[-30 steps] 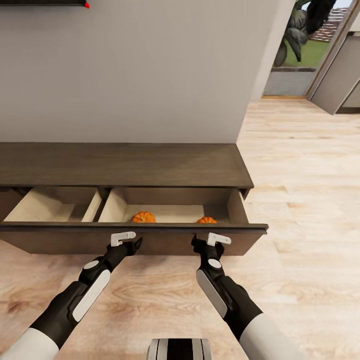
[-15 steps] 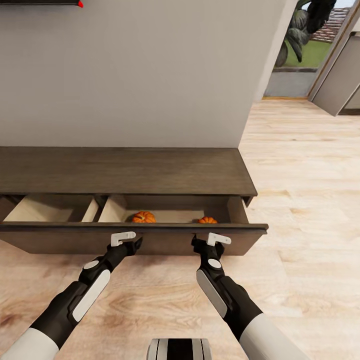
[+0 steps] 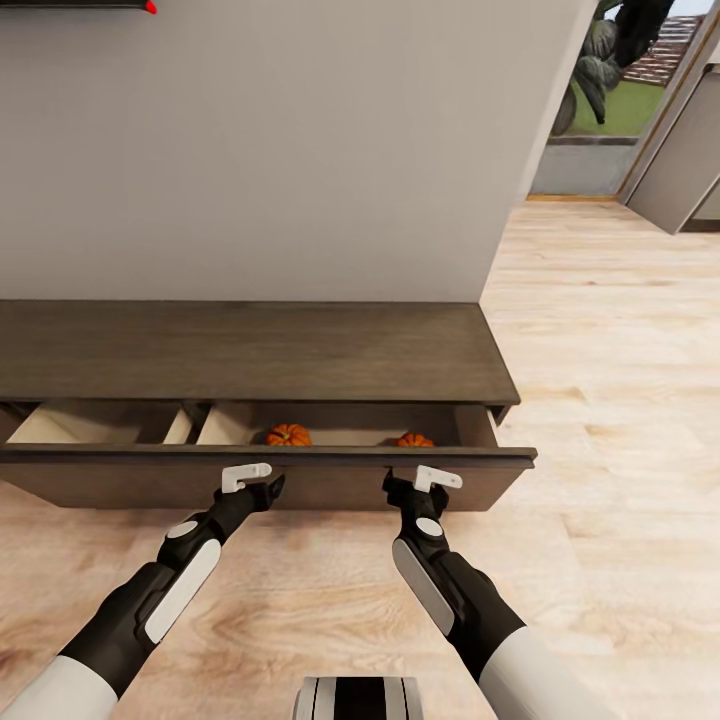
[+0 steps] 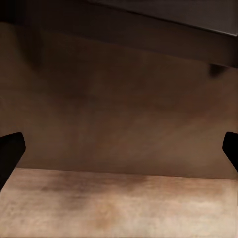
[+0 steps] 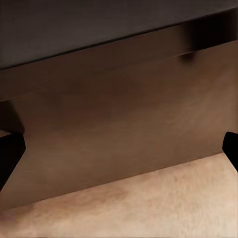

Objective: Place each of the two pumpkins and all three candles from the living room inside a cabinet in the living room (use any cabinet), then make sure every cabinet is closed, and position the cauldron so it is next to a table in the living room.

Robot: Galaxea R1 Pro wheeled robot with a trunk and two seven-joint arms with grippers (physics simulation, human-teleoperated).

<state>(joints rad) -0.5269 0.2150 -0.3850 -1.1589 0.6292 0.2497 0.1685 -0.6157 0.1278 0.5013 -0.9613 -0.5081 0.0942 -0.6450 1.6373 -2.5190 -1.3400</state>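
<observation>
Head view, left to right. The cabinet point(image 3: 250, 350) stands against the grey wall point(image 3: 280, 150), its drawer point(image 3: 150, 478) pulled partly out. A divider point(image 3: 185, 425) splits the drawer into a left and a right compartment.

The left gripper point(image 3: 262, 484) is at the drawer front, left of centre; whether it touches the panel cannot be told. In the left wrist view the two dark fingers point(image 4: 10, 153) sit at opposite edges of the frame, spread wide, with the brown drawer front close ahead and plank floor point(image 4: 119, 203) below it.

Two pumpkins lie in the right compartment: one pumpkin point(image 3: 288, 435) near the divider, the second pumpkin point(image 3: 414, 440) toward the right end, well apart from the first. Both are partly hidden by the drawer front.

The right gripper point(image 3: 405, 484) is at the drawer front below the second pumpkin. In the right wrist view its fingers point(image 5: 10, 158) are likewise spread wide, holding nothing.

Far right, a glass door point(image 3: 600, 100) shows greenery beyond.
</observation>
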